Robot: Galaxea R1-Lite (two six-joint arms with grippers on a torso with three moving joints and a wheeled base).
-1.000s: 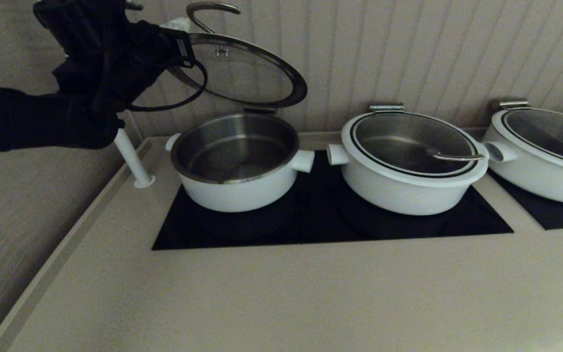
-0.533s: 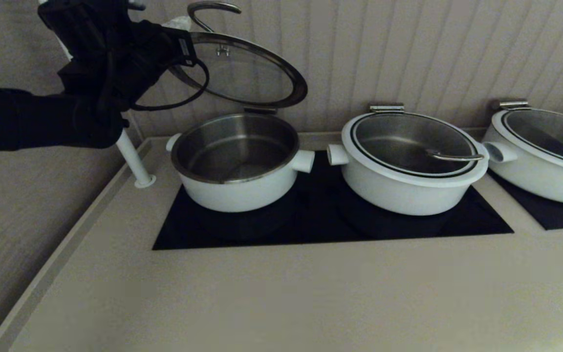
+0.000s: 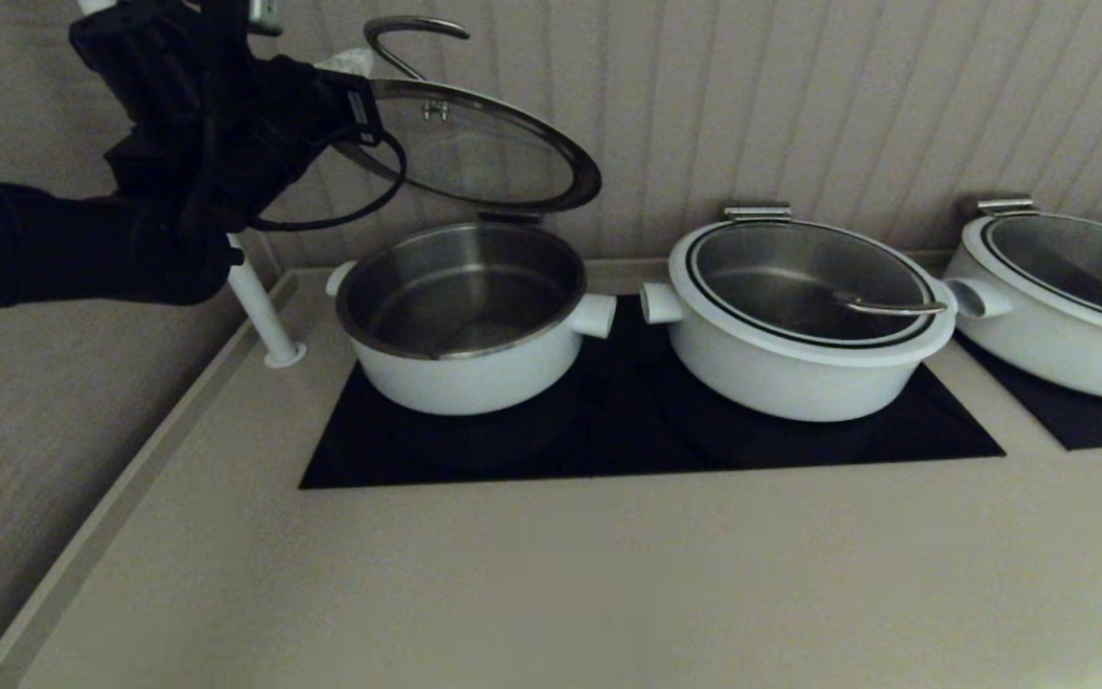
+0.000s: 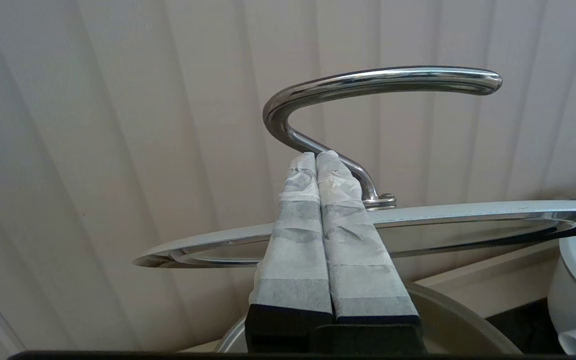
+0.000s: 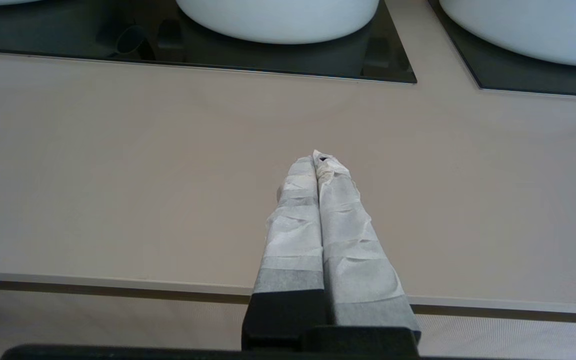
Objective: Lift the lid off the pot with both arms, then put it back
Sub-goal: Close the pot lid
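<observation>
Head view: we log a round white pot with steel interior (image 3: 463, 321), uncovered, on the black cooktop panel (image 3: 628, 435) set in the beige counter (image 3: 551, 574). At its 12 o'clock, raised and tilted, hangs the round clear glass lid with arched steel handle (image 3: 484, 148). Our left gripper (image 3: 345, 67) sits at the lid's 9 o'clock edge.

Left wrist view: taped fingers (image 4: 340, 200) pressed together beside the handle's base; we cannot tell if they touch it.

Right wrist view: right gripper (image 5: 318, 160), fingers closed on nothing, above the counter's near edge.
</observation>
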